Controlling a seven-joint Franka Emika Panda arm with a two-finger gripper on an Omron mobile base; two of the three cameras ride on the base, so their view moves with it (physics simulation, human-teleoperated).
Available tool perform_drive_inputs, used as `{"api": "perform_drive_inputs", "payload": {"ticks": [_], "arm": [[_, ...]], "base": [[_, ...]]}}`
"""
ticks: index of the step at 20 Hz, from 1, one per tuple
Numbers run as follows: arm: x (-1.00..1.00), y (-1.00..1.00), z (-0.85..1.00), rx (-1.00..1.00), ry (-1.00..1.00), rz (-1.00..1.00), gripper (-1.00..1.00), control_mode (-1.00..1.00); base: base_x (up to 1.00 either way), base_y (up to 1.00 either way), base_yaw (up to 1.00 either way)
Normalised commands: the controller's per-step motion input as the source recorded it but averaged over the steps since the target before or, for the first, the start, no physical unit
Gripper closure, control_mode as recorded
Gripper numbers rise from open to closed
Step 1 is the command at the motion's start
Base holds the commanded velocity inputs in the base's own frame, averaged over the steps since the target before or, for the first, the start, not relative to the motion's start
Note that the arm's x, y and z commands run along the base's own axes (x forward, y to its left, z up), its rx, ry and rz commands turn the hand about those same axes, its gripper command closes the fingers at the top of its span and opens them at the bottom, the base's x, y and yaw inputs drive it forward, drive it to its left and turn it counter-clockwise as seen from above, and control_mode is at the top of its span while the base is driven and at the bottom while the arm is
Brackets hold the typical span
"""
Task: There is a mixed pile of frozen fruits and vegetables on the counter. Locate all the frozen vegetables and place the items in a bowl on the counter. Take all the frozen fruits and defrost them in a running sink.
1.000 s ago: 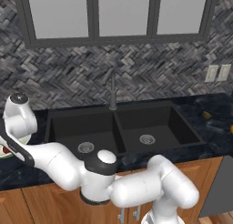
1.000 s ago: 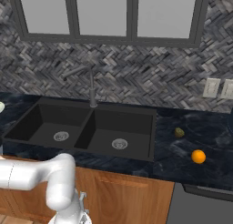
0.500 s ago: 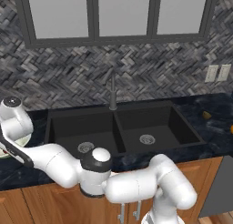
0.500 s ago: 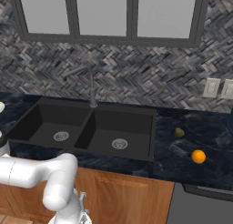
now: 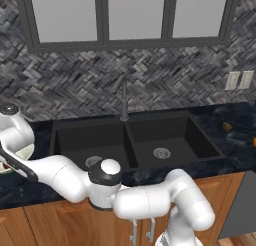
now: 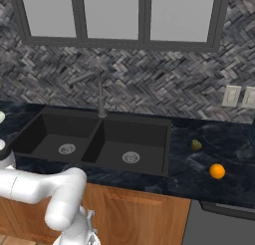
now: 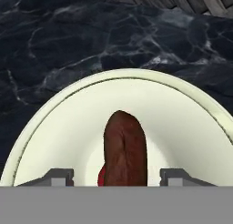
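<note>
In the hand view my gripper (image 7: pixel 119 176) hangs open over the pale greenish-white bowl (image 7: pixel 59 127). Its two fingertips (image 7: pixel 58 175) stand wide apart. The dark reddish-brown oblong vegetable (image 7: pixel 125 148) lies in the bowl between them, and neither tip touches it. A bit of the red round vegetable (image 7: pixel 101 177) peeks out beside it. In the left base view the bowl (image 5: pixel 24 152) sits at the far left of the counter (image 5: pixel 30 190), under my arm. The orange ball (image 6: pixel 217 171) and the yellowish-olive lump (image 6: pixel 196 145) rest on the counter right of the sink (image 6: pixel 94 139).
The black double-basin sink (image 5: pixel 135 140) with its tall faucet (image 5: pixel 123 100) lies between the bowl and the fruit. A herringbone tile wall with outlets (image 6: pixel 239 96) backs the counter. My arm sweeps low along the counter's front edge.
The arm's far end has edged slightly left and down over the bowl. Sink, orange ball and olive lump have not moved.
</note>
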Motion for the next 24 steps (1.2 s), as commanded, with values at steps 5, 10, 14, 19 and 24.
{"api": "perform_drive_inputs", "payload": {"ticks": [5, 10, 14, 19, 24], "arm": [[0.00, -0.04, 0.02, 0.00, -0.02, 0.00, -1.00, -1.00], [-0.25, -0.20, 0.40, 0.00, -0.16, 0.00, -1.00, -1.00], [-0.35, -0.40, 0.34, 0.00, -0.19, 0.00, -1.00, -1.00], [-0.25, -0.66, 0.19, 0.02, -0.15, 0.00, -1.00, -1.00], [-0.28, -0.84, 0.14, 0.06, -0.15, 0.00, -1.00, -1.00]], "base": [[0.00, 0.00, 0.00], [0.00, 0.00, 0.00], [0.00, 0.00, 0.00], [0.00, 0.00, 0.00], [0.00, 0.00, 0.00]]}}
